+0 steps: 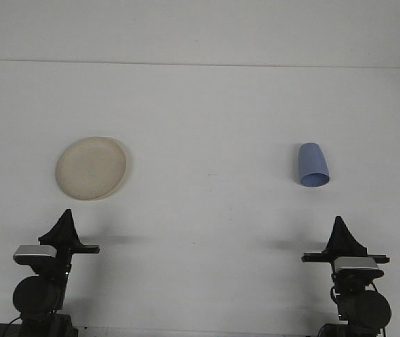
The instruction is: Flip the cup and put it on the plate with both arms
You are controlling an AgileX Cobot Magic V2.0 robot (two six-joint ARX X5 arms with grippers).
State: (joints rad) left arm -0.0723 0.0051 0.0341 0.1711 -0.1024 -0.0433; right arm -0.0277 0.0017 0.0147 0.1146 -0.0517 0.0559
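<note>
A blue cup (313,166) is lying on the white worktop (207,126) on the right side, its wider end facing the camera. A cream plate (90,168) is sitting well apart from it on the left. The left pincer (65,226) and right pincer (341,234) are waiting low at the near edge, both looking pressed together into points and gripping nothing.
</note>
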